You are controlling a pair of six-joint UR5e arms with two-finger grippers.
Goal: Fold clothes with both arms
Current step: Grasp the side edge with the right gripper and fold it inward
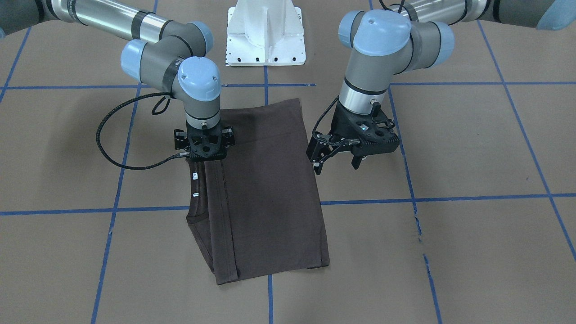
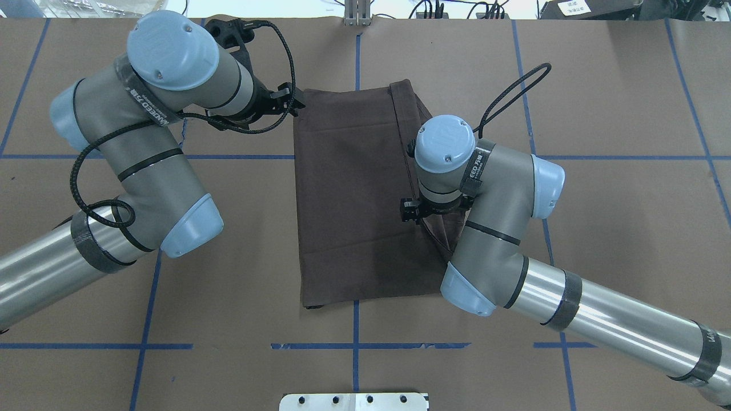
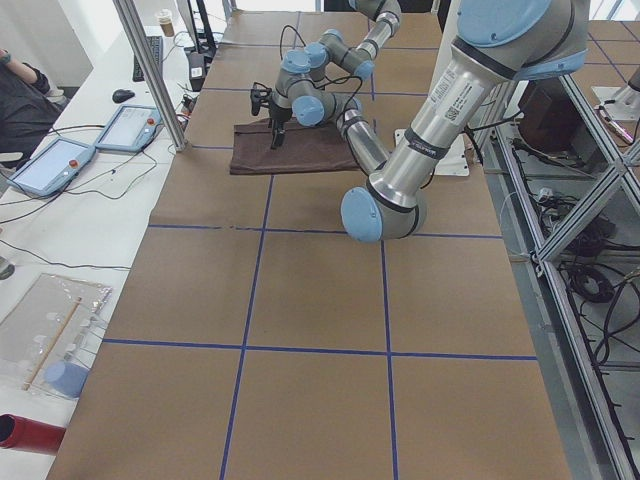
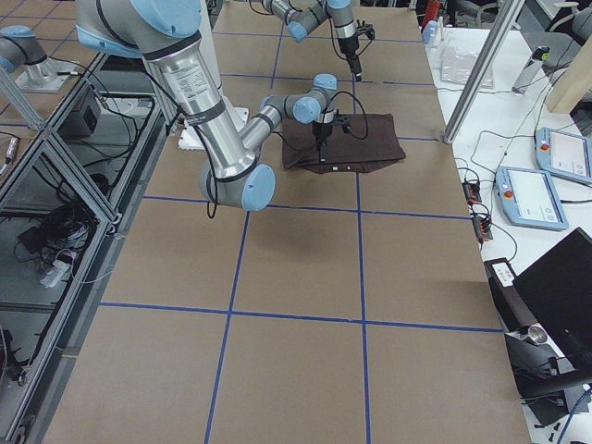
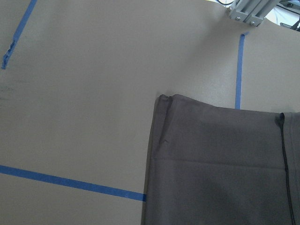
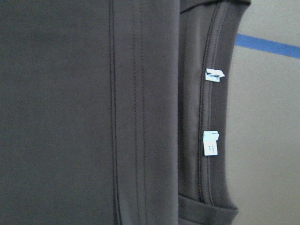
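Where the brown table [image 1: 450, 252] lies nearest the front-facing camera, the dark brown T-shirt [image 1: 270, 193] begins. It is a folded rectangle lying flat, its near short edge across one blue tape line [image 1: 270, 297] and its middle over another. Along the long side toward the robot's right runs a stitched band [image 1: 227, 225], and beside it the neck edge shows two small white tags [image 6: 212, 143]. Just behind those tags the right gripper [image 1: 206, 150] points straight down over that side of the shirt. Its tips are spread, not pinching cloth. Across the shirt, the left gripper [image 1: 336, 165] hangs tilted just beside the opposite long edge, its fingers [image 1: 316, 162] spread wide with nothing between them. Farther back, past the shirt's far edge and apart from it, stands the white pedestal base [image 1: 265, 40].
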